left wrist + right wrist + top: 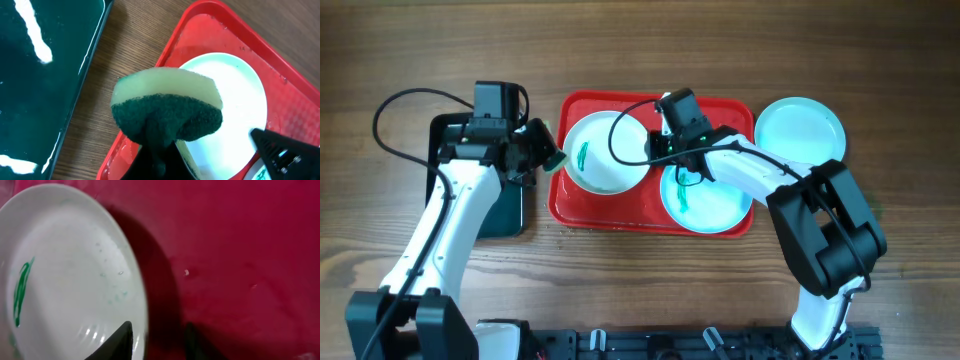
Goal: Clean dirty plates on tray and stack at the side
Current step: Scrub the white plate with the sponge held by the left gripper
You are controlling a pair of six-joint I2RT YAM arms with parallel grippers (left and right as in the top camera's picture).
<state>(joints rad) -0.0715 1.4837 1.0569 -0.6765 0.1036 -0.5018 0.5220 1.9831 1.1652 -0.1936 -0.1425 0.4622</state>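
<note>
The red tray (570,205) lies mid-table. A white plate (605,150) with a green smear sits tilted over its left half, its right edge raised. My right gripper (655,140) is closing on that rim; in the right wrist view its fingers (157,337) straddle the plate's (70,275) edge above the tray (240,245). A turquoise plate (710,200) with a green smear lies on the tray's right half. Another turquoise plate (800,128) lies on the table to the right. My left gripper (542,155) is shut on a green-and-yellow sponge (167,107) at the tray's left rim (165,45), beside the white plate (230,105).
A glossy black tray (500,205) lies left of the red tray, also in the left wrist view (40,90). My right arm (820,220) crosses over the tray's right side. Bare wood table (650,280) lies in front.
</note>
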